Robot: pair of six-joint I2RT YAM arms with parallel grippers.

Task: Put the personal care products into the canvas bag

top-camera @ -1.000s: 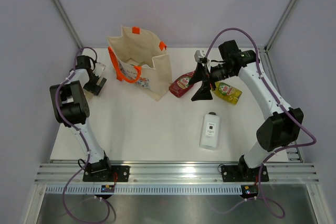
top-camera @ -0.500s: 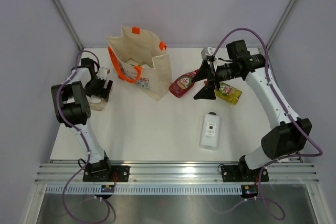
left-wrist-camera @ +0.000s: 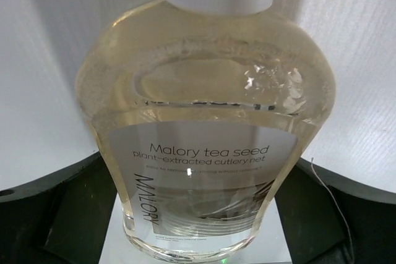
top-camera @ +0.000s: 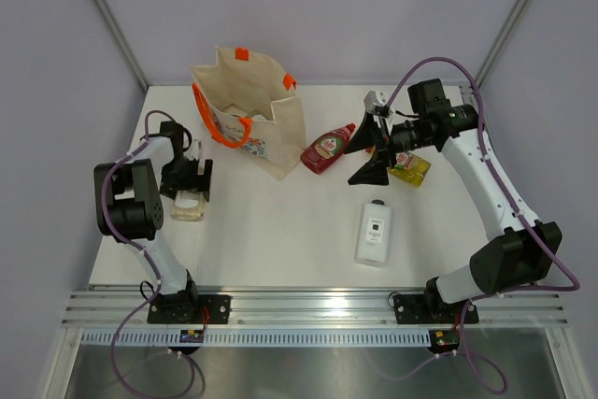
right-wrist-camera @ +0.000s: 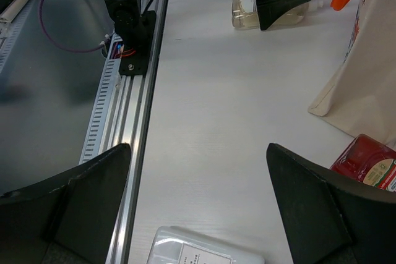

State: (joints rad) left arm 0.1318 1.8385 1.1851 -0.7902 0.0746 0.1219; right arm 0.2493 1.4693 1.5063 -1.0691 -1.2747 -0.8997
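Note:
The canvas bag [top-camera: 250, 105] stands open at the back left, with orange handles. My left gripper [top-camera: 186, 182] is open around the clear pale-yellow bottle [top-camera: 190, 205], low over the table in front-left of the bag. That bottle [left-wrist-camera: 204, 128] fills the left wrist view between the jaws. My right gripper [top-camera: 364, 158] is open and empty, held above the table between the red-labelled bottle [top-camera: 327, 149] and the yellow bottle with a green label [top-camera: 411, 168]. The flat white bottle [top-camera: 375, 231] lies nearer, below the right gripper [right-wrist-camera: 201, 214]; it also shows in the right wrist view [right-wrist-camera: 198, 253].
The right wrist view shows the bag's corner [right-wrist-camera: 359, 85], the red bottle [right-wrist-camera: 368, 166], the left arm's base [right-wrist-camera: 130, 23] and the aluminium rail [right-wrist-camera: 124, 122] along the near table edge. Grey walls close the back and sides.
My left gripper has moved the clear bottle from the far left edge toward the near right. My right gripper has drifted a little to the right and stayed open.

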